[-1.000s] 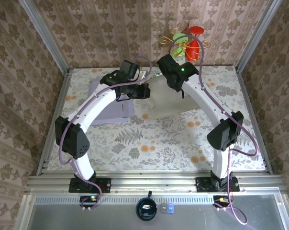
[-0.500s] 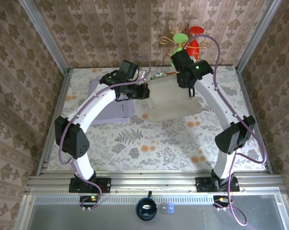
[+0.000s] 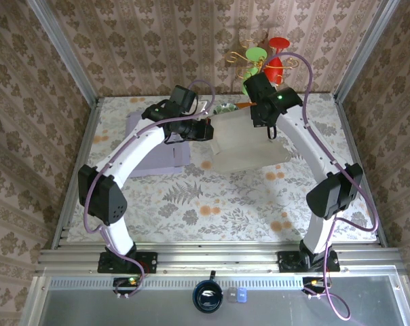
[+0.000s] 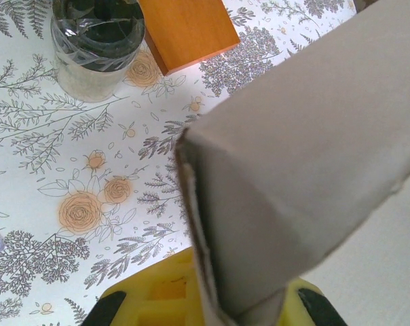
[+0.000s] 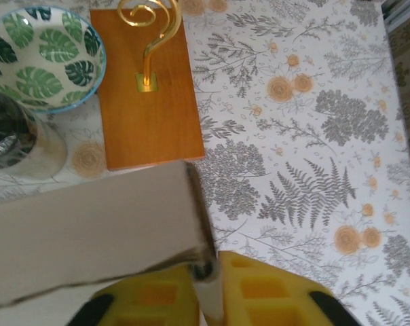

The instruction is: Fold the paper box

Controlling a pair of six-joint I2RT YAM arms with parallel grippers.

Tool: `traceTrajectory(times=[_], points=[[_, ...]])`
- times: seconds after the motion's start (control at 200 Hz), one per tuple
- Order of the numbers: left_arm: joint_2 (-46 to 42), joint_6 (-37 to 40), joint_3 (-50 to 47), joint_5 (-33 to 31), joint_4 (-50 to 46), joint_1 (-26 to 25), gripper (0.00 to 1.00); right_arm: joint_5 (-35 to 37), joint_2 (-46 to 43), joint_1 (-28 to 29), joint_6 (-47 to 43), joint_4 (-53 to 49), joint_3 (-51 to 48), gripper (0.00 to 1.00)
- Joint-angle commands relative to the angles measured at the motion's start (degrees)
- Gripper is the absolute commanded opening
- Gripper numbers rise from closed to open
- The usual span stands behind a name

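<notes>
While both end effectors (image 4: 212,307) (image 5: 206,299) pinch it, paper box (image 3: 249,139) bridges them

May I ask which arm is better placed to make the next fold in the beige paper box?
Probably the right: the right gripper pinches the beige paper box at a far corner, a good lever; the left gripper clamps its left edge, better for anchoring.

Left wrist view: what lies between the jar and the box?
Flowered tablecloth and an orange-brown wooden block lie between the jar and the box in the left wrist view.
</notes>
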Motion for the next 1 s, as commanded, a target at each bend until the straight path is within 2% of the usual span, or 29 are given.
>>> traceTrajectory(times=[0.0, 0.06, 0.19, 0.25, 0.37, 0.51, 0.65, 0.705, 0.845, 0.995], points=[[0.06, -0.46, 1.9, 0.66, -1.34, 0.44, 0.0, 9.54, 1.69, 0.56, 1.37, -1.11, -0.05, 0.05], [0.27, -0.51, 2.14, 0.83, -1.41, 0.48, 0.0, 14.41, 2.72, 1.71, 1.65, -2.8, 1.47, 0.0], [0.8, -0.65, 2.84, 1.01, -1.53, 0.49, 0.0, 25.01, 6.93, 4.75, 1.54, -7.82, 6.01, 0.0], [0.97, -0.65, 3.27, 1.01, -1.56, 0.44, 0.0, 27.17, 8.54, 5.58, 1.57, -9.39, 7.54, 0.0], [1.26, -0.59, 3.66, 1.1, -1.82, 0.52, 0.0, 25.82, 8.07, 5.63, 0.74, -7.84, 7.01, 0.0], [1.27, -0.6, 3.41, 1.1, -1.87, 0.7, 0.0, 18.17, 5.7, 5.63, -1.28, -4.14, 6.12, 0.0], [1.26, -0.86, 2.01, 0.34, -1.44, 0.84, 0.0, 16.14, 3.4, 6.02, 3.77, -5.65, 4.95, 0.0], [1.3, -1.04, 0.65, -0.39, -0.63, 0.64, 0.0, 15.81, 1.46, 6.55, 6.33, -4.54, 1.59, 0.0], [1.02, -2.47, -4.87, -2.22, 3.71, 0.16, 0.11, 16.14, -4.19, 8.62, 11.79, 1.79, -10.93, 0.0], [1.59, -2.8, -11.04, -5.4, 9.1, -0.94, 0.12, 15.65, -5.33, 10.01, 17.87, 3.85, -19.17, 0.0]])
